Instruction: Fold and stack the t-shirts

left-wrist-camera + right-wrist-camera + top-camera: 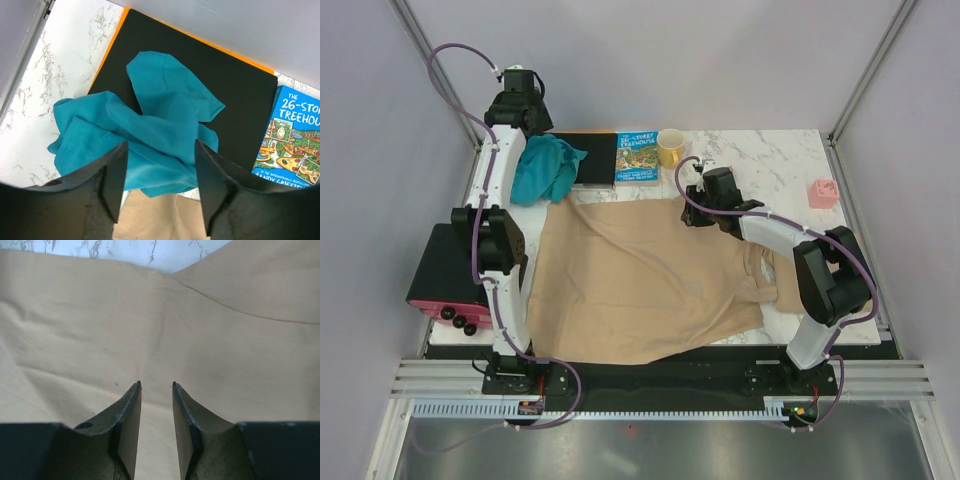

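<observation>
A tan t-shirt (640, 280) lies spread across the middle of the table, bunched into folds at its right side (765, 278). A crumpled teal garment (548, 168) rests at the back left, partly on the black board (592, 158). My left gripper (530, 125) hovers above it, open, with nothing between the fingers; in the left wrist view the teal cloth (150, 115) lies under the gripper (160, 150), and the tan edge (160, 220) shows below. My right gripper (698, 205) is over the tan shirt's far right part, open; its wrist view shows only tan cloth (150, 330) under the empty gap (156, 385).
A colourful picture book (637, 158) and a yellow mug (671, 148) stand at the back edge, right of the board (200, 75). A small pink object (823, 192) sits at the far right. A black and pink box (445, 285) stands on the table's left side.
</observation>
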Robot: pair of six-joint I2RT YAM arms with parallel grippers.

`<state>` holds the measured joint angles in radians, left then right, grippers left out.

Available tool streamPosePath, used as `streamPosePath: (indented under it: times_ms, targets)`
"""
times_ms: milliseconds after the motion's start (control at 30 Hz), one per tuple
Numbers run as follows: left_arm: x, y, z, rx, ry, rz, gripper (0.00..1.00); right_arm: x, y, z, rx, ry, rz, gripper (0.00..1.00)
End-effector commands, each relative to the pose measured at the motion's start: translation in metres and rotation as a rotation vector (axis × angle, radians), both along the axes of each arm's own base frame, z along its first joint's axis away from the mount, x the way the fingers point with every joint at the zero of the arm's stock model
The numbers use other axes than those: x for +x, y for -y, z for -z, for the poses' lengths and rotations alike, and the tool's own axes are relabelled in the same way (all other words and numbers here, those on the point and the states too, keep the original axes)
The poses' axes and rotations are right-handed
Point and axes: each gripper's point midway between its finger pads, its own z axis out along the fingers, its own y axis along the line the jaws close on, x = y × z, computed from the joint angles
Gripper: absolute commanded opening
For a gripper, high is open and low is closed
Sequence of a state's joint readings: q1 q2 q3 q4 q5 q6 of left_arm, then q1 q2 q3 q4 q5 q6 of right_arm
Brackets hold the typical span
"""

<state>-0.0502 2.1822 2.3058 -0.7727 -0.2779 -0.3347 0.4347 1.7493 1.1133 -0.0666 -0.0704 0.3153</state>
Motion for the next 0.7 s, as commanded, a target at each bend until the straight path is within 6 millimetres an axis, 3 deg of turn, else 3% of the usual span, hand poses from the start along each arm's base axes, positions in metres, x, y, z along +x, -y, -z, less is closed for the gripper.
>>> streamPosePath:
  times_ms: [0,100,200,267,300,400,433,467,567,667]
  targets:
    - [-0.009,0.001,-0.06,-0.02,0.13,0.005,0.66,0.015,0.0,-0.014,-0.001,0.06,0.037,0.39]
    - [-0.018,0.011,-0.085,-0.045,0.173,0.054,0.66,0.017,0.0,-0.011,-0.006,0.062,0.041,0.39]
    - [-0.034,0.034,-0.077,-0.07,0.135,0.116,0.63,0.02,-0.001,0.0,-0.023,0.045,0.043,0.39]
    - [-0.054,0.047,-0.062,-0.071,0.08,0.143,0.53,0.023,-0.002,0.012,-0.054,0.033,0.045,0.39]
    - [-0.063,0.063,-0.053,-0.077,0.054,0.174,0.49,0.025,-0.003,0.015,-0.063,0.03,0.047,0.39]
    - [-0.089,0.089,-0.017,-0.103,-0.04,0.213,0.16,0.03,-0.01,0.029,-0.095,0.011,0.034,0.39]
    - [-0.098,0.094,0.004,-0.109,-0.091,0.221,0.07,0.032,-0.015,0.029,-0.095,0.014,0.026,0.39]
    - [-0.102,0.098,0.009,-0.117,-0.098,0.223,0.02,0.033,-0.015,0.034,-0.108,0.011,0.028,0.38]
    - [-0.099,0.1,0.03,-0.113,-0.119,0.214,0.02,0.033,-0.018,0.035,-0.102,0.01,0.022,0.38]
    - [-0.092,0.098,0.033,-0.09,-0.123,0.208,0.02,0.033,-0.018,0.03,-0.104,0.021,0.023,0.38]
